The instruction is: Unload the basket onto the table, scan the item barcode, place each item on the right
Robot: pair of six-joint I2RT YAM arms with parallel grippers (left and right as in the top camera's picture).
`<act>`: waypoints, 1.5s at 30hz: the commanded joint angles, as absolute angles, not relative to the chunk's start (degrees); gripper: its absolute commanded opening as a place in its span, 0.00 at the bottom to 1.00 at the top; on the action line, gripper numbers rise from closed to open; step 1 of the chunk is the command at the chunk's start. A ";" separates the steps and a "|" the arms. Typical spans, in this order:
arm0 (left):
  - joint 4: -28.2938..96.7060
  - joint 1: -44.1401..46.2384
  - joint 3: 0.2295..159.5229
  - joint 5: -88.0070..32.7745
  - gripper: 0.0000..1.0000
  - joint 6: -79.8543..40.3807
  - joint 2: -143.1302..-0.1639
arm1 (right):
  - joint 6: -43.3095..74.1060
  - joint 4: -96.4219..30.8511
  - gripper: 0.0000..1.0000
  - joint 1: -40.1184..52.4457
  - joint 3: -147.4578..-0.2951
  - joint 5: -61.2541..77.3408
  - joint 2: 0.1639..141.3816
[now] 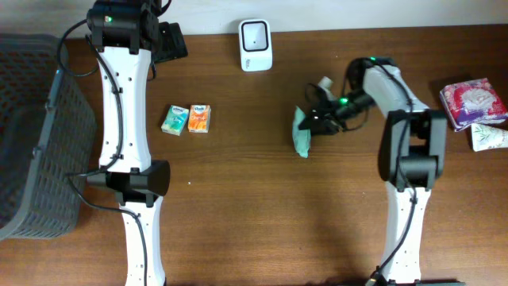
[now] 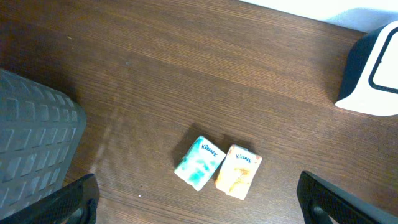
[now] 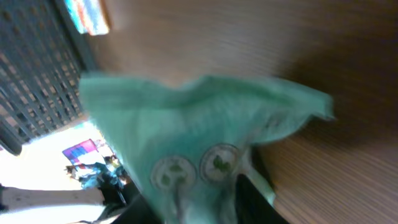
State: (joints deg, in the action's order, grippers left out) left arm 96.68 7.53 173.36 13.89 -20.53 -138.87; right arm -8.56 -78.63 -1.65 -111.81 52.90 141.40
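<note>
Green and soft, the packet [image 1: 300,135] sits right of centre on the brown wooden surface [image 1: 262,206] in the overhead view. Its long axis runs from the far edge toward the near edge, and its narrow end points nearward. The right hand [image 1: 317,119] is closed on its upper right edge. A white scanner [image 1: 255,44] stands at the far edge, well apart from the packet. The left hand [image 1: 169,40] hangs near the far left corner beside a dark mesh basket [image 1: 32,135], whose inside shows only mesh. A teal tissue pack [image 1: 175,119] and an orange tissue pack [image 1: 199,119] lie side by side. Two more packs [image 1: 476,111] lie at far right. From the left wrist, the left hand's fingers [image 2: 68,202] stand wide apart over both tissue packs. From the right wrist the view is blurred, with the packet filling the frame and pinched at its lower edge between dark fingers [image 3: 252,199].
</note>
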 commanded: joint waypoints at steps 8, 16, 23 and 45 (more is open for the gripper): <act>96.73 7.75 173.47 13.91 0.99 -20.23 -138.63 | -6.81 -90.63 0.47 -8.95 -122.74 37.52 135.15; 96.71 7.75 173.47 13.91 0.99 -20.23 -138.63 | -5.52 -81.14 0.99 -11.53 -116.03 37.76 135.39; 96.73 7.75 173.47 13.91 0.99 -20.23 -138.63 | -3.97 -64.34 0.72 -5.80 -104.88 42.44 135.48; 96.71 7.70 173.47 13.91 0.99 -20.23 -138.63 | 28.53 -70.41 0.68 27.55 -113.67 -25.41 127.90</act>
